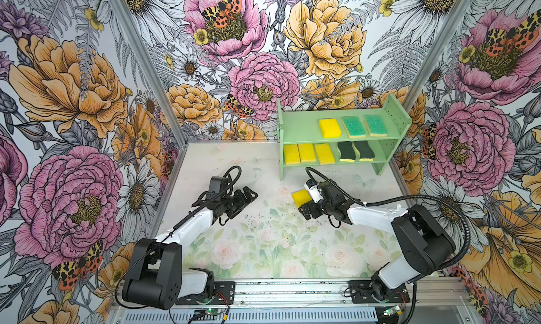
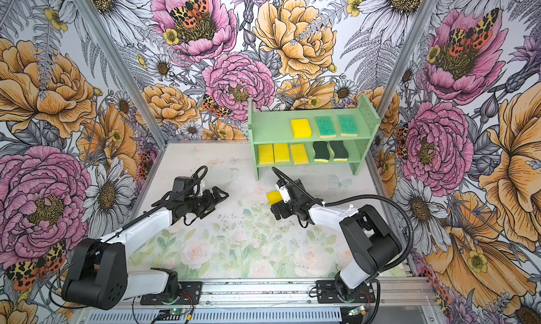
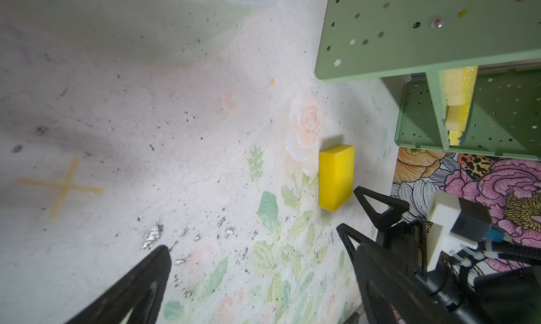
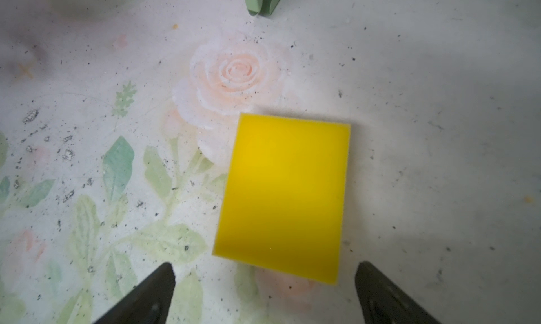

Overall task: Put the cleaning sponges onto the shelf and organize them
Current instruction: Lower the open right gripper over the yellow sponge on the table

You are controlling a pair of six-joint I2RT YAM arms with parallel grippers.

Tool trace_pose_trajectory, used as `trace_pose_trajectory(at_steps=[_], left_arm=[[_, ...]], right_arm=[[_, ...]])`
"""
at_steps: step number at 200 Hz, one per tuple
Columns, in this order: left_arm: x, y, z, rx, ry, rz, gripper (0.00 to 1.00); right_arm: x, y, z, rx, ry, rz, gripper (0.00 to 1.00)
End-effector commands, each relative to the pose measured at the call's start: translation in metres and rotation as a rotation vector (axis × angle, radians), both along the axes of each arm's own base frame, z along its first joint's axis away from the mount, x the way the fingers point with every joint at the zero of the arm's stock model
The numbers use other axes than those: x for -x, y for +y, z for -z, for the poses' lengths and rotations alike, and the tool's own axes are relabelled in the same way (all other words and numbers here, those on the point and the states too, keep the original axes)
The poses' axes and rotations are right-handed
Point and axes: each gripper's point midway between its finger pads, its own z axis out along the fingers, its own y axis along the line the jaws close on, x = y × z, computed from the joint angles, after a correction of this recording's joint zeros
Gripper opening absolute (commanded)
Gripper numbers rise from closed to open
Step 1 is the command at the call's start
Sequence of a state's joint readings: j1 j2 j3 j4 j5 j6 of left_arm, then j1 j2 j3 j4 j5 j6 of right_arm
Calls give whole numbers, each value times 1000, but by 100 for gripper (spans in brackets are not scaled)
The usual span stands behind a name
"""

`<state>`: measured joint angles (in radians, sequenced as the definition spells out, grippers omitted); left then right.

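Your shelf (image 1: 298, 126): mint green, two tiers, perforated side panels, upright at back right of worktop (image 1: 263, 234).
Top tier: you have one plain yellow sponge (image 1: 330, 128) near middle and two teal-topped sponges (image 1: 354, 127) (image 1: 375, 125) to its right, all flat, side by side.
Lower tier: three plain yellow sponges (image 1: 291, 154) (image 1: 306, 153) (image 1: 324, 153) in row at left, two wavy dark-green-topped sponges (image 1: 346, 151) (image 1: 364, 151) right of them.
Your loose yellow sponge (image 4: 282, 196): plain rectangle, flat on worktop, in front of shelf's left leg, apart from it.
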<state>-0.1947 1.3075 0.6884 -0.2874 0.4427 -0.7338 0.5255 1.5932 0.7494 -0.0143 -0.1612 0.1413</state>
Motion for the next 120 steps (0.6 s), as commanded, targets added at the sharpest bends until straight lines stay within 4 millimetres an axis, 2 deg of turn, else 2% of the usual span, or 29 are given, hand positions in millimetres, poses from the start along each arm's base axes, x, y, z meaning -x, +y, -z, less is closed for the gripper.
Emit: trace_pose_trajectory(at_steps=[1,49,120], left_arm=[[-7,-2,-10,-3,-36,-4,99],[-6,-2,-10,-4,-35,-4,99],[-6,-1,-8,-7,-31,-6,99]], right_arm=[[-10,8,-2,-32,-43,10,98],[-14,11,7,-50,-46,25,97],[-18,4,22,-37,-55,86,96]])
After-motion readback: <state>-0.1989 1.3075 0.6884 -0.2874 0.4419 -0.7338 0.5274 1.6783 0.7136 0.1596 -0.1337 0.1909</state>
